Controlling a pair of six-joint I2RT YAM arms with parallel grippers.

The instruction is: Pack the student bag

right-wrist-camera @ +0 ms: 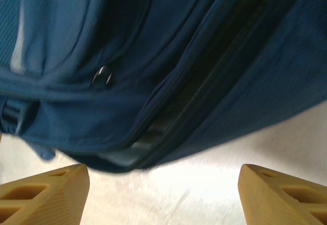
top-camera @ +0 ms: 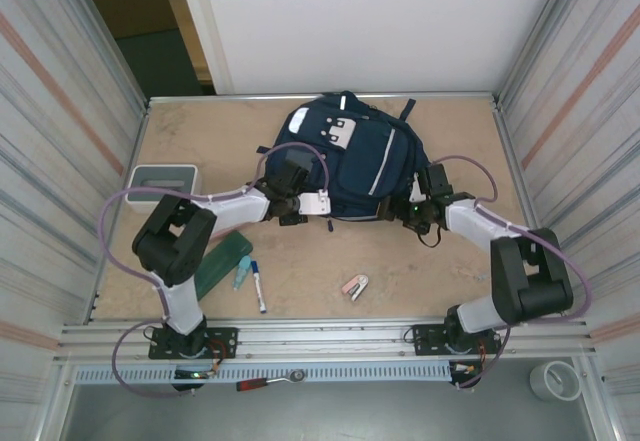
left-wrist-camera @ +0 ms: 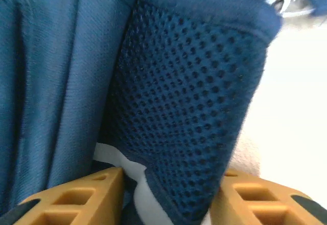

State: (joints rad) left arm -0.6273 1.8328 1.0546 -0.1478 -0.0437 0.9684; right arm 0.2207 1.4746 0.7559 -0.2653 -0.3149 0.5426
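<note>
Packing is barely starting: left tool (left-wrist-camera: 171, 181) is closing on the student bag's mesh pocket (left-wrist-camera: 189, 107), right tool (right-wrist-camera: 163, 176) is hovering open; marker (top-camera: 258, 286) and green case (top-camera: 222, 264) are lying outside.

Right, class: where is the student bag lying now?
In the top view, the student bag lies at the table's far middle, flanked by the left pincer and the right pincer.

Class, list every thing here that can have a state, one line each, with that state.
student bag: lying flat on the table, zip gaping slightly at one edge.
left gripper: fingers either side of the bag's mesh pocket; grip unclear.
right gripper: open, nothing between its fingers.
marker: lying on the table, not packed.
</note>
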